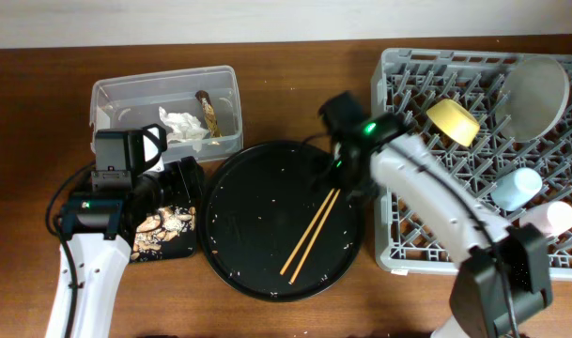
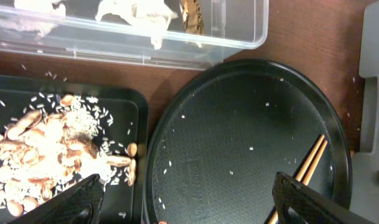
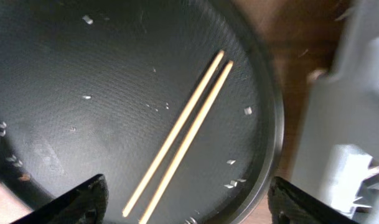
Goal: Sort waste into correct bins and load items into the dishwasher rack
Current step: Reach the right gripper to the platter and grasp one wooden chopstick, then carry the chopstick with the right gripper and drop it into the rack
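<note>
1. Overhead: a pair of wooden chopsticks (image 1: pixel 312 233) lies on the large round black tray (image 1: pixel 248 221). The light-grey plastic dishwasher rack (image 1: pixel 405 255) holds a pale round plate (image 1: pixel 534 94), small yellow bowl (image 1: pixel 453 122), light-blue cup (image 1: pixel 516 188) and pink cup (image 1: pixel 550 221).
2. Crumpled white tissues (image 1: pixel 182 125) and a brown-gold wrapper stick (image 1: pixel 208 111) lie in the clear plastic tub (image 1: pixel 163 80). Beige food scraps (image 2: pixel 52 149) lie in the shallow black rectangular tray (image 2: pixel 124 102).
3. The left gripper (image 2: pixel 188 186) and right gripper (image 3: pixel 188 186) are both spread wide and empty; the right one hovers over the chopsticks.

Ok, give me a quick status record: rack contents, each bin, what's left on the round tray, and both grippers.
rack: plate, yellow bowl, blue cup, pink cup
clear tub: tissues, wrapper stick
black tray: food scraps
round tray: chopsticks, stray crumbs
left gripper: open, empty
right gripper: open, empty, over the chopsticks
</note>
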